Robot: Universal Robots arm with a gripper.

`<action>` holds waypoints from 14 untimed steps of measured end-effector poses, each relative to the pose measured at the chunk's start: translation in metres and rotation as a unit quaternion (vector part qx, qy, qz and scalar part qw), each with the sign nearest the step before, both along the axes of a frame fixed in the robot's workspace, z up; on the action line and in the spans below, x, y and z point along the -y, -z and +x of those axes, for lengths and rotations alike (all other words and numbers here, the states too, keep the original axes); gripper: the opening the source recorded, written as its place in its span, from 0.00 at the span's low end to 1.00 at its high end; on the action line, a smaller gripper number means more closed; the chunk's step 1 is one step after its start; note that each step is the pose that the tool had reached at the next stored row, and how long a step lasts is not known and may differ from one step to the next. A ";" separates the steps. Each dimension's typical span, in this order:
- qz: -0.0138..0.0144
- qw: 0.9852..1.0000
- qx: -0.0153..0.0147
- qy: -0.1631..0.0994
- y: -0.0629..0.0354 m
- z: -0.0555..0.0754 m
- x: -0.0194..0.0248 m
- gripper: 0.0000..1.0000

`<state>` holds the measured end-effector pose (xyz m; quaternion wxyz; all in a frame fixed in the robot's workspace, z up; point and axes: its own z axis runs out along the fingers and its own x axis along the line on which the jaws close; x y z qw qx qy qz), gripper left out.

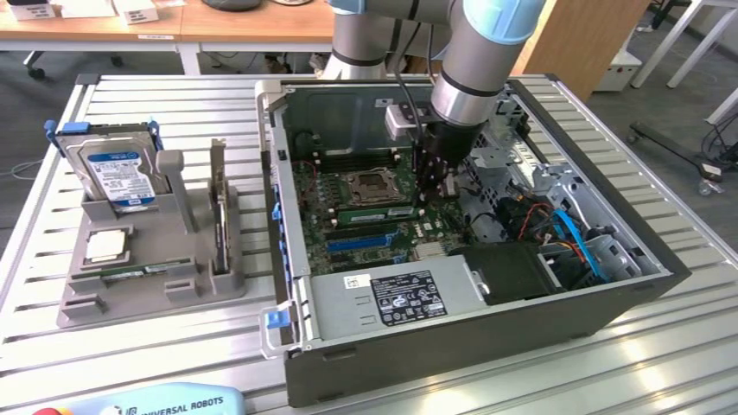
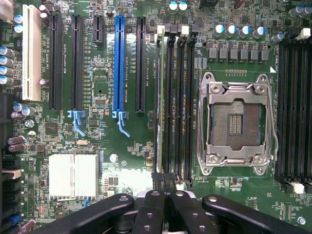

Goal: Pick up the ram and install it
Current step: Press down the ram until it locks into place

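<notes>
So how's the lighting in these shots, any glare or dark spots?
Exterior view: even daylight, soft shadows inside the computer case, deepest around the hand. Wrist view: bright and sharp, mild glare on the silver heatsink and the processor socket frame; the hand's black fingers look dark and slightly soft.

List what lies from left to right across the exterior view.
Hard drive standing in the grey holder → upright expansion card in that holder → open computer case's left wall → processor socket → gripper down over the motherboard → blue cables.
</notes>
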<state>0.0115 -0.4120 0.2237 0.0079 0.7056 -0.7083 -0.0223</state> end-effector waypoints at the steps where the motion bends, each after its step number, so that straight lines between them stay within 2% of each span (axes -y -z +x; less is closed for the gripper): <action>1: 0.000 1.000 0.000 0.000 0.0000 0.000 0.0000 0.10; 14: 0.000 1.000 0.000 0.000 0.0010 0.000 0.0000 0.10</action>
